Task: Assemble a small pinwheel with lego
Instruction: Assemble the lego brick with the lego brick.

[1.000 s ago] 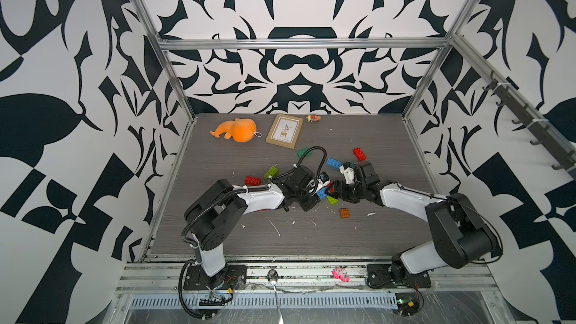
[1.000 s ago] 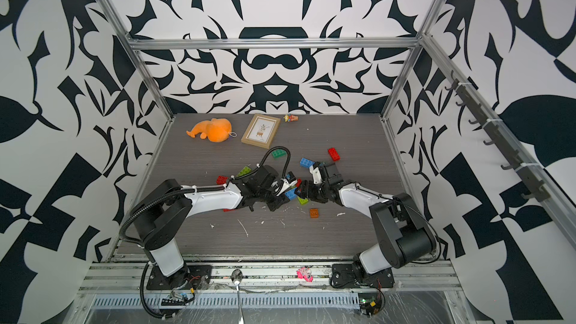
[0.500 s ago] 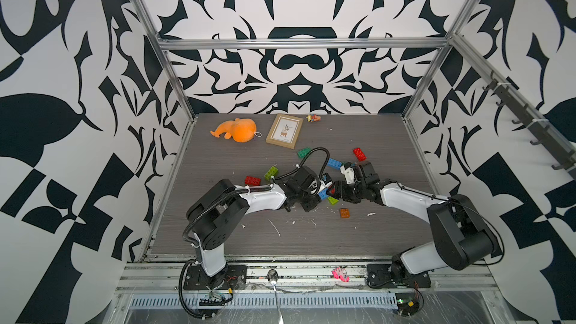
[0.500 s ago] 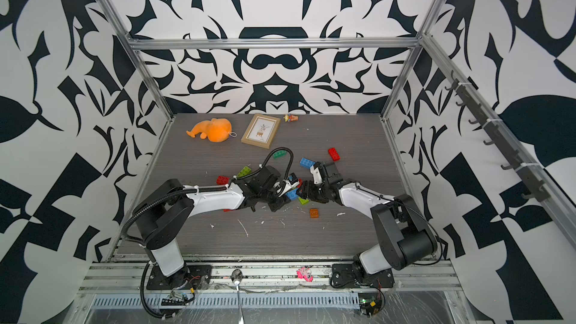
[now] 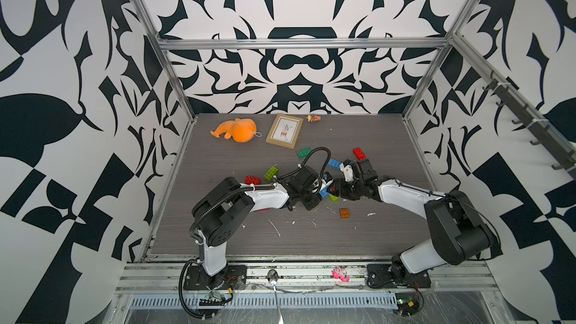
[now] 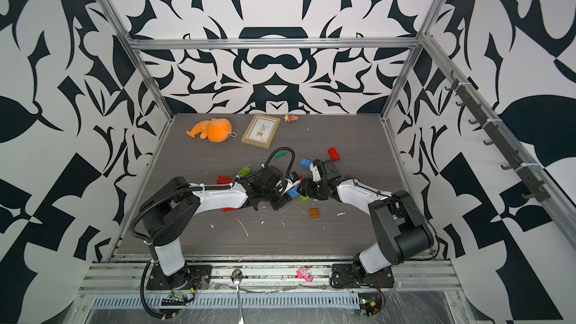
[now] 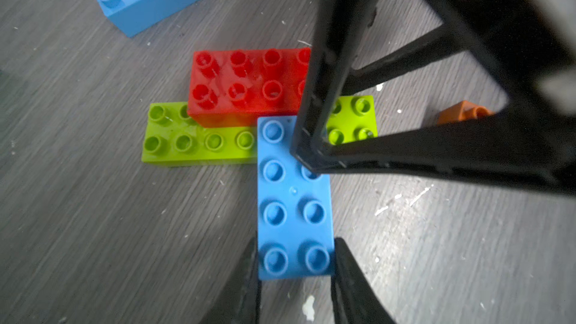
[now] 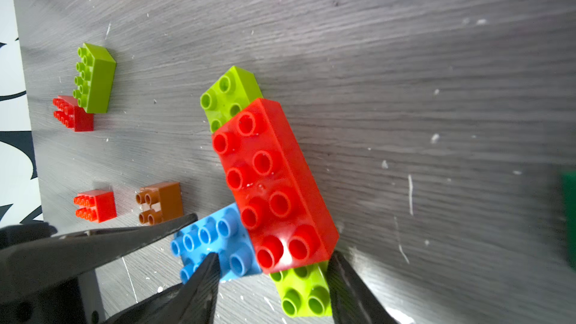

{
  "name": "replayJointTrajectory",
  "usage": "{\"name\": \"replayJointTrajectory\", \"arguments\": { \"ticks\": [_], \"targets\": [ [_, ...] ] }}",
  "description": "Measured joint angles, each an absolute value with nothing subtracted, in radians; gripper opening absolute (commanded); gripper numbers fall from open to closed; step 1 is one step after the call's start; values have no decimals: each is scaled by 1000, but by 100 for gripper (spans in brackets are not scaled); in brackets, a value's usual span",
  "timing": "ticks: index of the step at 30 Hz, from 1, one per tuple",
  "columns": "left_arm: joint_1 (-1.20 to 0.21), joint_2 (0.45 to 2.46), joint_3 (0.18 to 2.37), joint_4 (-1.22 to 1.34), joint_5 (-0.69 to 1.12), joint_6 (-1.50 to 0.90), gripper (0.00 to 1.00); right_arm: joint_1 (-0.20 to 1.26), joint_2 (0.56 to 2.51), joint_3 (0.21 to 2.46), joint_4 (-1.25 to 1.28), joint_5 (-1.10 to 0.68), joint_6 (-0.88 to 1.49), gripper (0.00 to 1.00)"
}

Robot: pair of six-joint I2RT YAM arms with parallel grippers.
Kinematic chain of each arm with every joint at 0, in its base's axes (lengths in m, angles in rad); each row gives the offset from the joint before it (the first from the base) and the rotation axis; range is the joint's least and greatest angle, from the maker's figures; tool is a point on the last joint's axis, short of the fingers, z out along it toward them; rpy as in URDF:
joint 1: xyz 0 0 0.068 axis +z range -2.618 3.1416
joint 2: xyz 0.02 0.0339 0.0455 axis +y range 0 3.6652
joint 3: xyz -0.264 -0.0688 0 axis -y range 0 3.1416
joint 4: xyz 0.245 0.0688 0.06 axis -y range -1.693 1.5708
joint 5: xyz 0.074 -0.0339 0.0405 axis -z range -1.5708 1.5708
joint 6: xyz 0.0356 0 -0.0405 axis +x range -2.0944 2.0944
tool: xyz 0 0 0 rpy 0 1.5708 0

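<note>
Near the middle of the table (image 5: 311, 244) the two arms meet over a small build of lego. At the bottom lies a lime green brick (image 7: 193, 148). A red brick (image 7: 249, 85) sits on top of it, along its length, and lime green studs show past both ends of the red one. A blue brick (image 7: 293, 201) lies crosswise to them. One end of it rests over the lime green brick, just beside the red brick, and the other end points to the left.

The left gripper (image 7: 296, 244) is clamped on that free end, one finger on each long side. The right gripper (image 8: 274, 255), on the right of the build, has its jaws apart. One fingertip (image 8: 207, 272) is over the studs of the blue brick, and the other is against the end of the lime green brick, under the corner of the red one. Whether it presses on the bricks, I cannot tell.

Loose bricks lie around:
- a second blue brick (image 5: 335, 163) just beyond the grippers
- a dark green brick (image 5: 304, 152) and a far red brick (image 5: 359, 153) farther back
- a loose lime brick (image 5: 271, 173) and a left red brick (image 5: 252, 180) to the left, near each other
- an orange-brown square brick (image 5: 344, 213) on the near side

By the far wall — well apart from the lego — are an orange plush toy (image 5: 237, 129) and a picture frame (image 5: 284, 130).
</note>
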State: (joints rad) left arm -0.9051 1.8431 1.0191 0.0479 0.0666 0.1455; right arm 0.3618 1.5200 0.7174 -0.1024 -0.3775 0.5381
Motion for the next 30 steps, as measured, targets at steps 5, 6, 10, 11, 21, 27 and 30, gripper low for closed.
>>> {"name": "replayJointTrajectory", "arguments": {
  "ticks": [5, 6, 10, 11, 21, 27, 30],
  "targets": [
    [-904, 1843, 1022, 46, 67, 146, 38, 362, 1520, 717, -101, -376, 538, 57],
    [-904, 1843, 1022, 46, 67, 145, 41, 362, 1520, 717, -101, -376, 538, 57],
    [-904, 1843, 1022, 33, 67, 136, 54, 361, 1520, 717, -98, -373, 538, 62],
    [-904, 1843, 1022, 30, 68, 133, 57, 361, 1520, 717, -98, -373, 537, 64],
    [-891, 1716, 970, 49, 60, 76, 74, 355, 1520, 704, -106, -393, 538, 80],
    [-881, 1542, 857, 73, 33, 1, 100, 355, 1520, 693, -97, -426, 543, 86],
    [-876, 1451, 809, 51, -6, -54, 100, 355, 1521, 691, -84, -446, 548, 92]
  ]
}}
